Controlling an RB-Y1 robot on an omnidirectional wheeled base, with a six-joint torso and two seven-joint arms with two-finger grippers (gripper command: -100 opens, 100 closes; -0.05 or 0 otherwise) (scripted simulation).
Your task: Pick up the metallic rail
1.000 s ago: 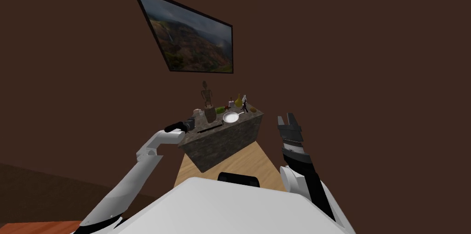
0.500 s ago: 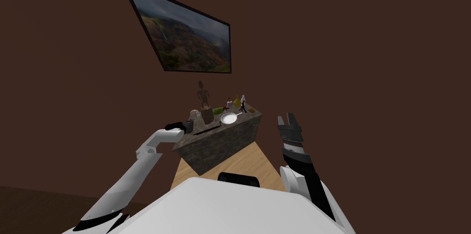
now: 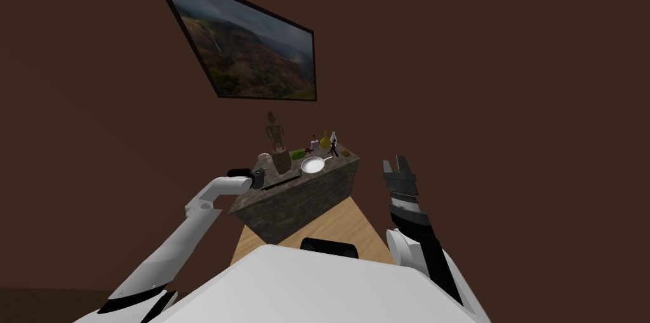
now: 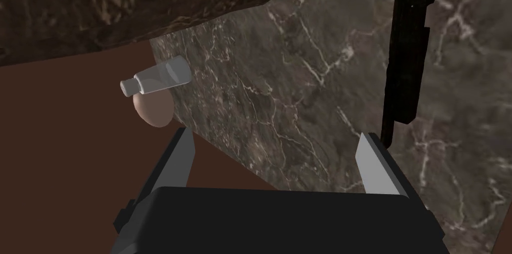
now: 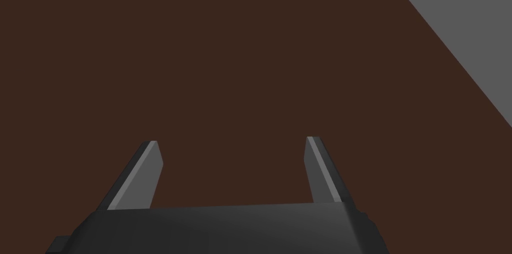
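— Where the left tool (image 4: 272,138) hangs over the bench (image 4: 300,91), how does item one, the rail (image 4: 407,51), lie to it?

— Item one: rail, flat on the bench top, not gripped. Its near end sits just beside the tip of one finger (image 4: 372,158), outside the gap. From there it runs straight away from the tool. Fingers spread, with veined stone showing between them.

— What does the head view enter?

— Rail (image 3: 279,181) close to the bench's front edge, left tool (image 3: 259,177) at its end. Further along the top: white pan (image 3: 311,165), brown pot (image 3: 282,162), jointed figure (image 3: 275,130), yellow bottle (image 3: 325,141). Right tool (image 3: 393,164) raised, well apart from the bench; its own wrist view has its fingers spread.

— And the left wrist view's entries?

— Clear bottle (image 4: 157,77) standing upright, and just beside it a pale brown egg-shaped thing (image 4: 154,109), both at the bench's edge. The rail's outline is legible there.

— Description of the rail?

— Long, narrow, flat bar. Black, no shine. One long edge stepped partway along.
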